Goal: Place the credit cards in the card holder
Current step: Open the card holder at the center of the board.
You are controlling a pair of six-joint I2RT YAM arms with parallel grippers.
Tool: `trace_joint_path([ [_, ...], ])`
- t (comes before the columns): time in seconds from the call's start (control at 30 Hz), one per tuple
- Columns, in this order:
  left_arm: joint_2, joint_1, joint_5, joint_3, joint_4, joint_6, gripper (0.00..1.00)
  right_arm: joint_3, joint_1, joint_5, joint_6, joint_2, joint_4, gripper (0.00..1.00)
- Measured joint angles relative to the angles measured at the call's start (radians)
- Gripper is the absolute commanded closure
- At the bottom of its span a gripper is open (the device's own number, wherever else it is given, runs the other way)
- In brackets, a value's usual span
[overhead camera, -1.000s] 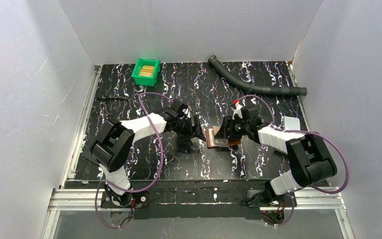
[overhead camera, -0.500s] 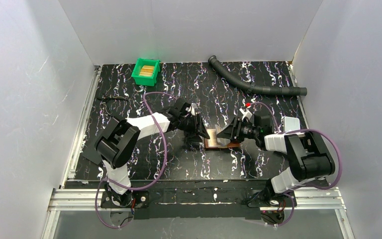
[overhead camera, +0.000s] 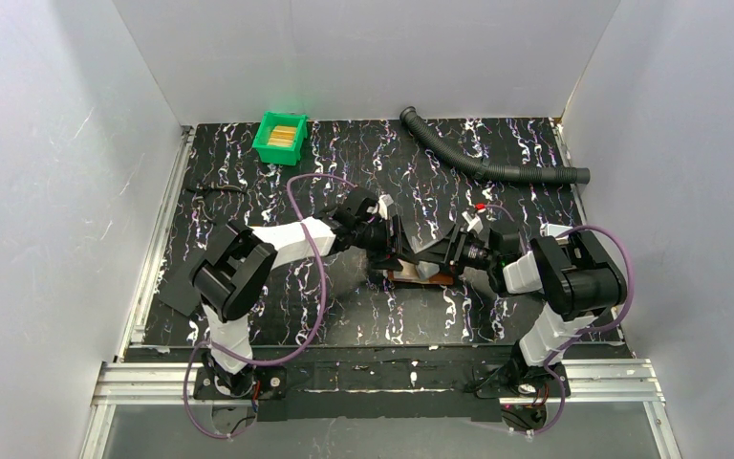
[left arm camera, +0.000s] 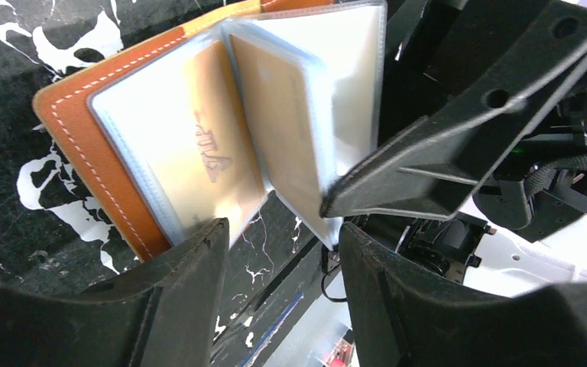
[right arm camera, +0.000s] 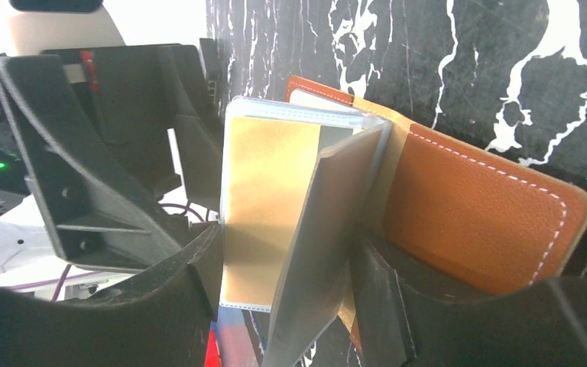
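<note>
No legible text, nos. or brand anywhere. Only a faint brownish mark on the tan card (left arm camera: 191, 130) inside the open card holder (left arm camera: 65, 126), left wrist view, too blurred to read. Nothing readable in the other views either, incl. on the green bin (overhead camera: 277, 155).

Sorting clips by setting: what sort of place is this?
Likely a lab robot test cell: white panels wall in a black marbled table, and two arms are bolted to an aluminium rail at its near edge.
</note>
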Motion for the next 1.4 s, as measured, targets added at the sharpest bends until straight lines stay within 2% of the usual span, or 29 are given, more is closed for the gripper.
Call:
trace_joint_path([
  [0.2,0.012,0.0,0.001,0.01,-0.005,-0.007,0.49,0.0,-0.005,-0.006,0.027,0.009,0.045,0.65],
  [0.43,0.039,-0.001,0.01,0.036,-0.011,-0.018,0.56,-0.012,-0.013,0.0,0.033,0.009,0.05,0.62],
  [0.87,0.039,-0.005,-0.022,0.039,-0.065,0.006,0.56,-0.013,-0.024,-0.035,0.051,0.091,0.119,0.6],
  [1.1,0.045,-0.004,-0.028,0.044,-0.099,0.019,0.6,-0.014,-0.028,-0.039,0.072,0.102,0.154,0.6],
  [1.4,0.109,-0.007,-0.06,0.102,-0.192,0.037,0.63,-0.014,-0.033,-0.044,0.09,0.102,0.182,0.53],
])
